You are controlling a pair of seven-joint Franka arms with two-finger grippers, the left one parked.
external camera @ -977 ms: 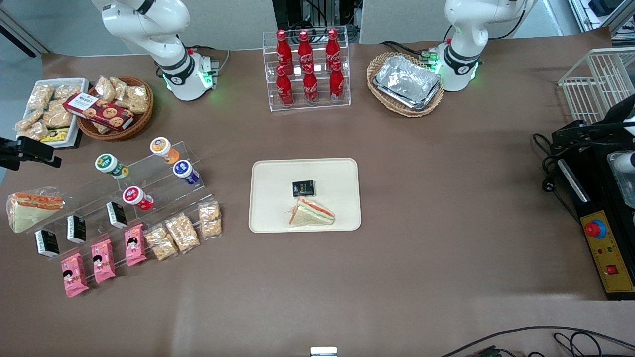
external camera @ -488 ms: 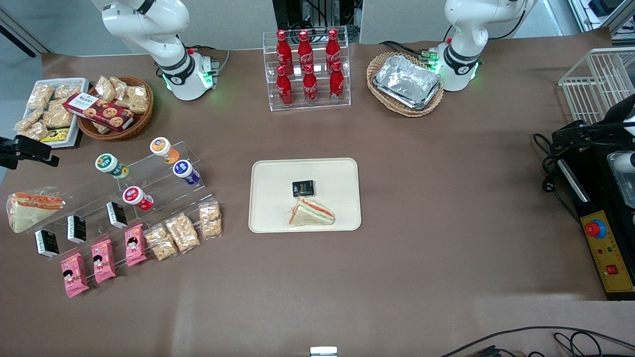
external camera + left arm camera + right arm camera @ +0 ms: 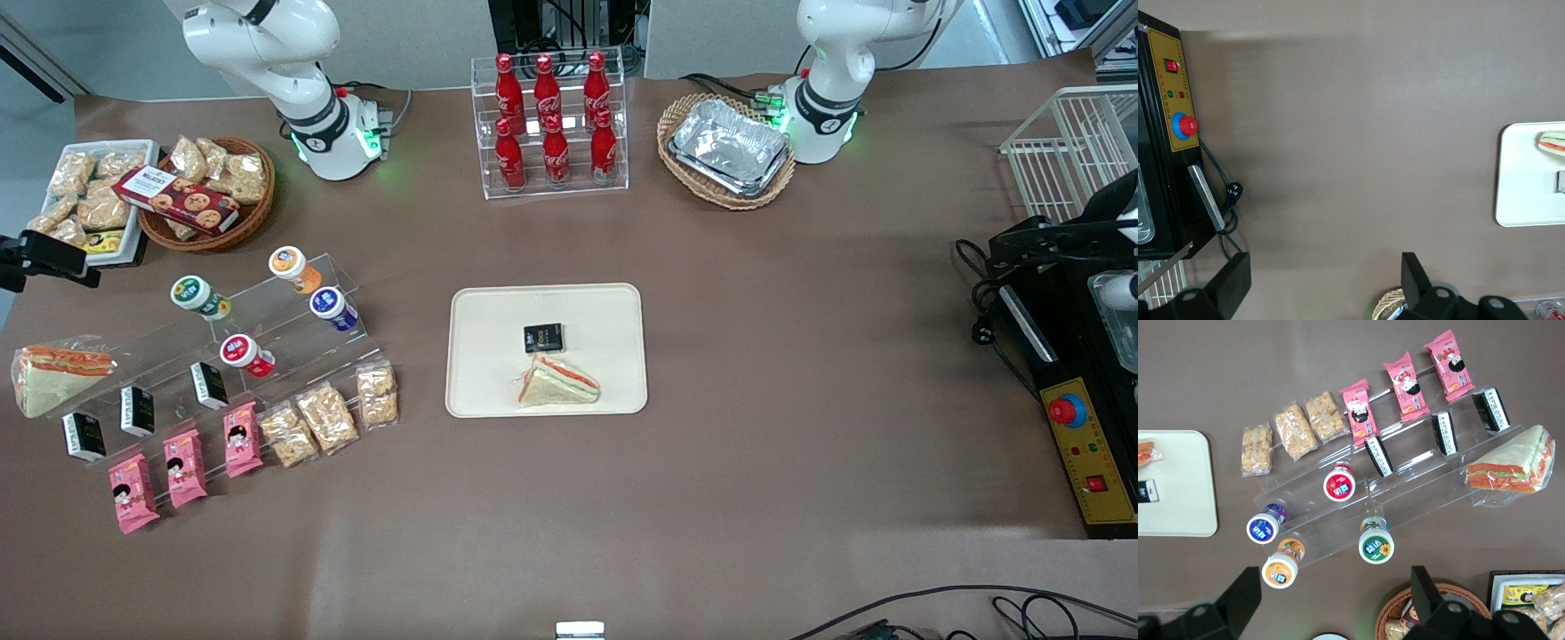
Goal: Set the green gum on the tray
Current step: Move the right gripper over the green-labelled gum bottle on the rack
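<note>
My hand (image 3: 44, 258) has crept a bit farther from the front camera, open and empty, high at the working arm's end, while green gum (image 3: 197, 296) sits untouched on the rack, well apart from tray (image 3: 480, 391); reach barely started.

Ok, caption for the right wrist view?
Open gripper above the green gum on its clear rack; tray waiting.

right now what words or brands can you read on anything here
"Coca-Cola" script, partly legible: red bottles in the clear rack.
Green gum: flower logo on the lid, words too small to read.
Cookie box, black packet on the tray, pink packets: print blurred.
Gripper, above the snack display: no text.
</note>
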